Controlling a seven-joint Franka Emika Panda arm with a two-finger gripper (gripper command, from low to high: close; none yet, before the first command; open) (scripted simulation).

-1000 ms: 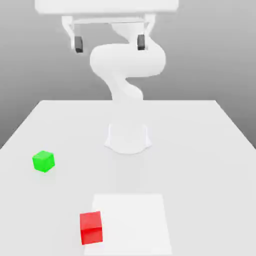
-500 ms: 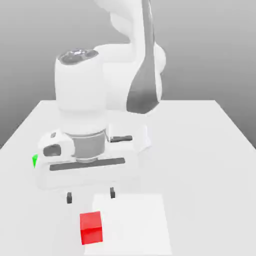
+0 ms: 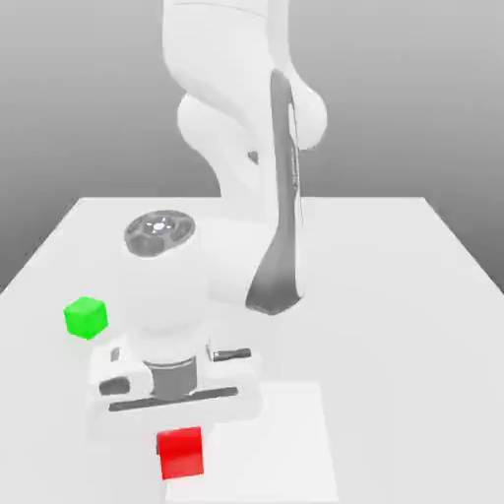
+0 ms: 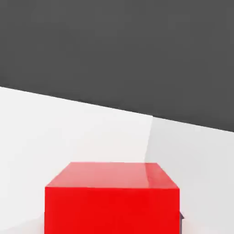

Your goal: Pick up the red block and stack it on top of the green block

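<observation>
Lower now than half second ago: hand has dropped until its body sits directly over red block [image 3: 181, 452], uncovering green block [image 3: 86, 317]. Red block rests on table [image 3: 413, 325] at edge of paler square patch [image 3: 285, 443], near front; fills lower middle of hand view [image 4: 112, 199]. Green block well apart, toward exterior view's left. Gripper fingers hidden; grip state cannot tell. Table plain white, backdrop grey gradient. No writing visible.
</observation>
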